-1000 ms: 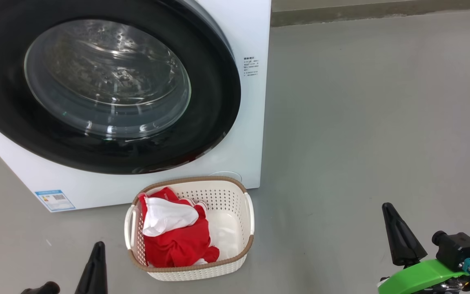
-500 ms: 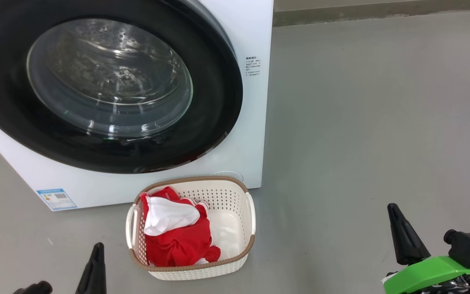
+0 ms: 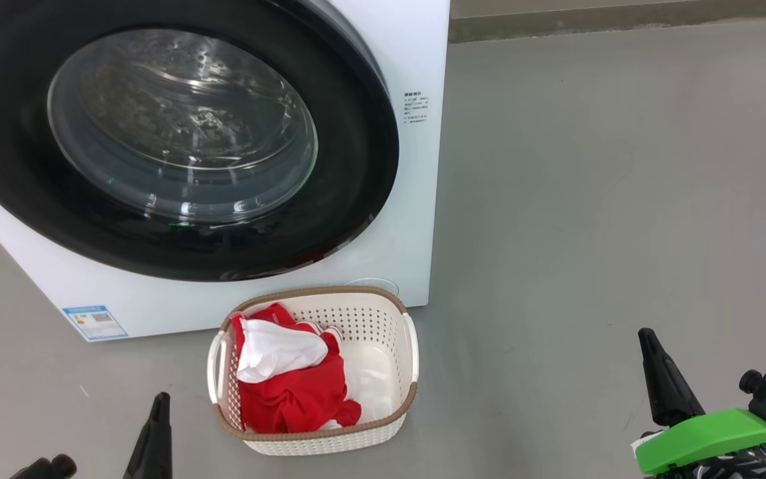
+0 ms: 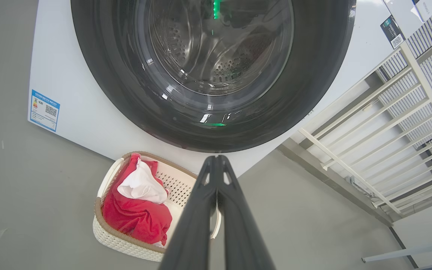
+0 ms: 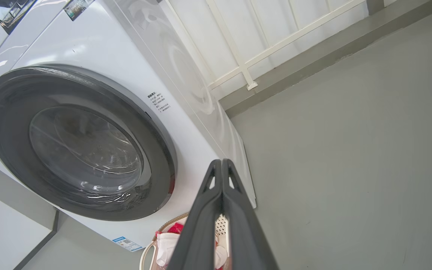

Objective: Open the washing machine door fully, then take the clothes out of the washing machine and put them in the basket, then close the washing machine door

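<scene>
The left hand (image 3: 159,406) sits low at the bottom left of the head view, its two long dark fingers pressed together and pointing up, holding nothing. The right hand (image 3: 645,338) stands at the bottom right, tilted slightly to the left, on a bright green wrist bracket (image 3: 709,436); it too is closed and empty. Both are well apart from the small cream perforated plastic basket with a brown woven-look rim (image 3: 373,322). The basket stands on the grey floor (image 3: 589,199), just in front of the bottom edge of the big white front-loading washing machine (image 3: 416,199), near its right corner. The soft red clothes with white panels (image 3: 296,399) lie heaped in the basket's left half. The large round door with a glossy black rim and bulging glass window (image 3: 356,166) lies closed against the machine's front. The left wrist view looks along its joined fingers into the perforated steel drum behind the glass, and shows a white slatted railing (image 4: 388,123) beside the machine. The right wrist view shows the machine's plain white side panel and, past its fingers, part of the basket.
</scene>
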Available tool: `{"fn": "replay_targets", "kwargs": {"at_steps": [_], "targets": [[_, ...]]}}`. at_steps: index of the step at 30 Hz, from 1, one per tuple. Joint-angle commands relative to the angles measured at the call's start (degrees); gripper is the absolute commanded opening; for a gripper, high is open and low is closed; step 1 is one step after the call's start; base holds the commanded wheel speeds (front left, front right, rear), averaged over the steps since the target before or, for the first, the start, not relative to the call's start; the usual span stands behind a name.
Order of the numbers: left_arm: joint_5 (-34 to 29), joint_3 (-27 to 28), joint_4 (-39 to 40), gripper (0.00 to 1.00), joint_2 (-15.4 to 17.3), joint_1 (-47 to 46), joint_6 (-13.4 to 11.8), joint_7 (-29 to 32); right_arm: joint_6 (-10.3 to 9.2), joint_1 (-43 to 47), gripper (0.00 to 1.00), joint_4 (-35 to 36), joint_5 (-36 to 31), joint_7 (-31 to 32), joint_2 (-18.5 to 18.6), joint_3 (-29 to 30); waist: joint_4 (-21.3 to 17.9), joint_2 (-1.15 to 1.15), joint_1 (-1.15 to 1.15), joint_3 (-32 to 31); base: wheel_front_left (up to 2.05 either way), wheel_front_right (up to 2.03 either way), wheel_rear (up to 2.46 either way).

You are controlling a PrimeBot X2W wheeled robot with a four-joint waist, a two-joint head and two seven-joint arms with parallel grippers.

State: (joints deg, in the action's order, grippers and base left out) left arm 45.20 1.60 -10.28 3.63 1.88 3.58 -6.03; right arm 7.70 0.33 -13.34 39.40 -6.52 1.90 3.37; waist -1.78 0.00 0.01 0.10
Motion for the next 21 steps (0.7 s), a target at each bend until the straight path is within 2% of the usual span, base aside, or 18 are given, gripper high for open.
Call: {"fn": "replay_targets", "kwargs": {"at_steps": [1, 21], "targets": [[1.7, 1.3, 1.0, 0.0, 0.3, -2.7, 0.4, 0.5, -0.08, -2.9, 0.0, 1.3, 1.7, 0.2, 0.9, -0.1, 0.0, 0.0, -0.01, 0.0, 0.0, 0.0, 0.0], [14.1, 2.3, -0.3, 0.0, 0.0, -4.1, 1.4, 3.8, -0.11, -3.9, 0.0, 0.7, 15.9, 3.6, 1.0, 0.6, 0.5, 0.0, -0.01, 0.0, 0.0, 0.0, 0.0]]}}
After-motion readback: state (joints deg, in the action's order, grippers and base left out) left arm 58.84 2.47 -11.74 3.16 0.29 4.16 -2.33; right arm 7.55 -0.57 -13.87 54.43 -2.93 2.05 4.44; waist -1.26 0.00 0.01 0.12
